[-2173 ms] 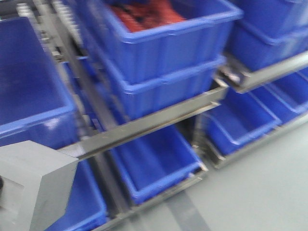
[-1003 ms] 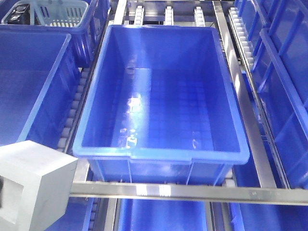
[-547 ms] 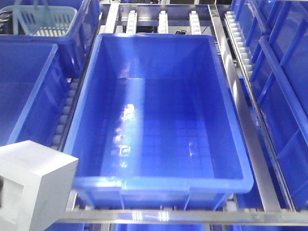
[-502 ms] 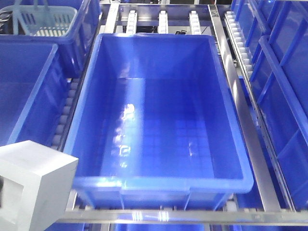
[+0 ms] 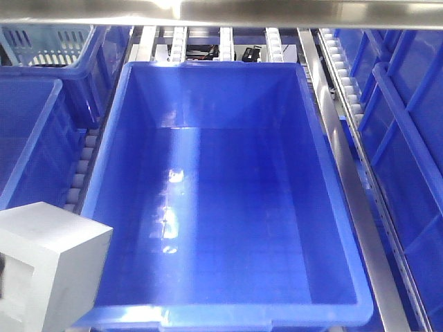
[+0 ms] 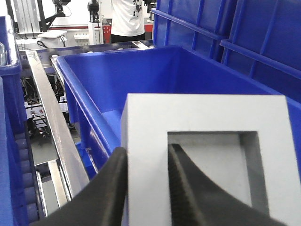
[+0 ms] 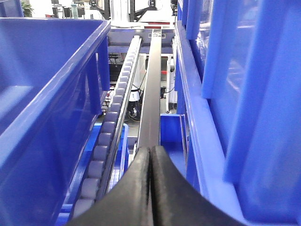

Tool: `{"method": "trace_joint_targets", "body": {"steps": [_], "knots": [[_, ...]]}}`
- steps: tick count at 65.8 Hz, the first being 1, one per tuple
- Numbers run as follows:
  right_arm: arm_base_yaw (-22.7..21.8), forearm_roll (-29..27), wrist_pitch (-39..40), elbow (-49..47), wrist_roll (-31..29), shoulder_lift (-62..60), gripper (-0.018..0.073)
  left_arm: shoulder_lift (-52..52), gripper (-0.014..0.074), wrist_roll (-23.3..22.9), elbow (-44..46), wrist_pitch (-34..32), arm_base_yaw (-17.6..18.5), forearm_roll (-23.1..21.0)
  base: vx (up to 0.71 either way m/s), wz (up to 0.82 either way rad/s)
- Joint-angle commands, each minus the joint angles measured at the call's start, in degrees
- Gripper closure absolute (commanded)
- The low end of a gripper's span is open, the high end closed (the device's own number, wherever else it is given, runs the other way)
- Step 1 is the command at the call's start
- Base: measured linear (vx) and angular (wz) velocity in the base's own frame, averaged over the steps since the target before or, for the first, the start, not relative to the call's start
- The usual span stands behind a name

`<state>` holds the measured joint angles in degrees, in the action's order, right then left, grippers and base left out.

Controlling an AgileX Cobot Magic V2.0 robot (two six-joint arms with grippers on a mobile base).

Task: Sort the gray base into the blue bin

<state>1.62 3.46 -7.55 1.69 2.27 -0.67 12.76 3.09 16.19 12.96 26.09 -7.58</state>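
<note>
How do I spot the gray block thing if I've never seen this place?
Find the big empty blue bin filling the front view. At its near left corner is the gray base, pinched by the left tool. It is the only pale gray box among all the blue, with a square dent in one face.
</note>
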Motion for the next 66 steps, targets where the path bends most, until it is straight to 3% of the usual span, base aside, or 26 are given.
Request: {"method": "trace_joint_targets", "body": {"steps": [1,66], "knots": [[-0.2,0.4,4.3,0.9,-0.4,-0.7,0.0568,0.4,0.0602,-0.5,1.7,-6.4,0.3,-0.6,0.08,-0.01],[-0.2,0.4,4.3,0.9,-0.4,-0.7,0.0568,0.4,0.0602,-0.5,1.7,-6.4,0.3,-0.6,0.03,0.0]]}}
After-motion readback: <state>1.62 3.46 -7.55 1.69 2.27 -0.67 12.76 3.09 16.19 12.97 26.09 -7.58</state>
